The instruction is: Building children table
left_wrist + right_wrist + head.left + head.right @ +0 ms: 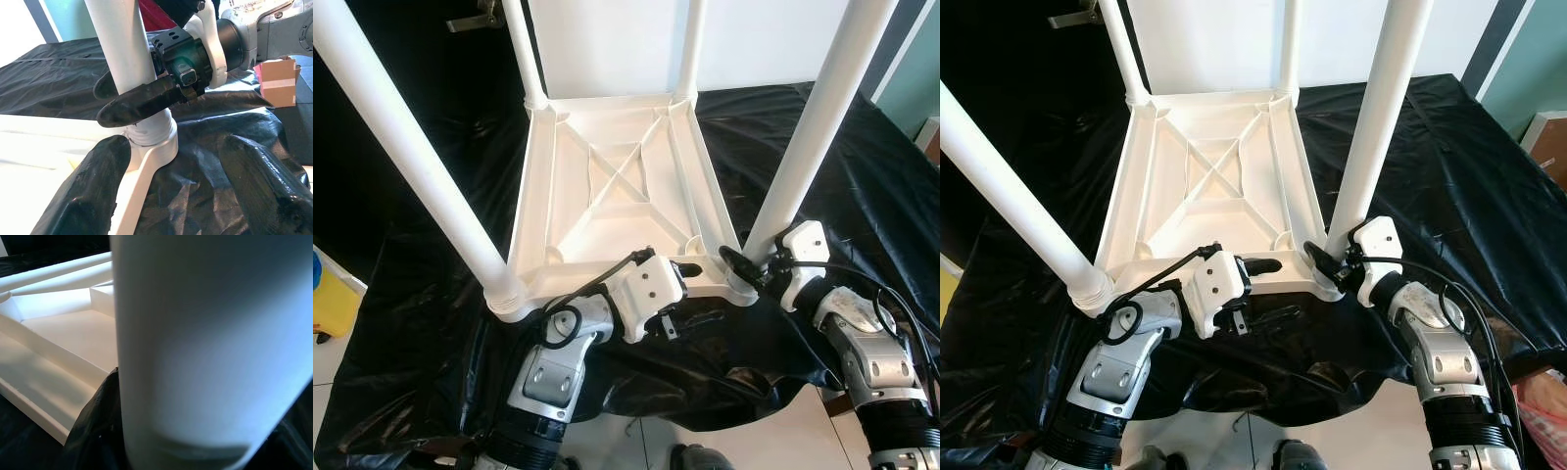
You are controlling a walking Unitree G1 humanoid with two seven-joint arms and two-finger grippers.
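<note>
So white plastic kids' table (617, 186) flipped on black sheet (862, 176) for leg fitting; right end effector (744, 269) clamped round near-right leg (803, 157), probably seating it. Left end effector (690, 269) spread open, empty, at table frame.

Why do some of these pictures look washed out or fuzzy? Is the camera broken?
Not broken. In the left wrist view the upturned white tabletop is overexposed against the black sheet, flattening its ribs. In the right wrist view the table leg sits so close that it blurs. In the left wrist view the left gripper's near fingers are soft, while the right gripper beyond looks sharper.
</note>
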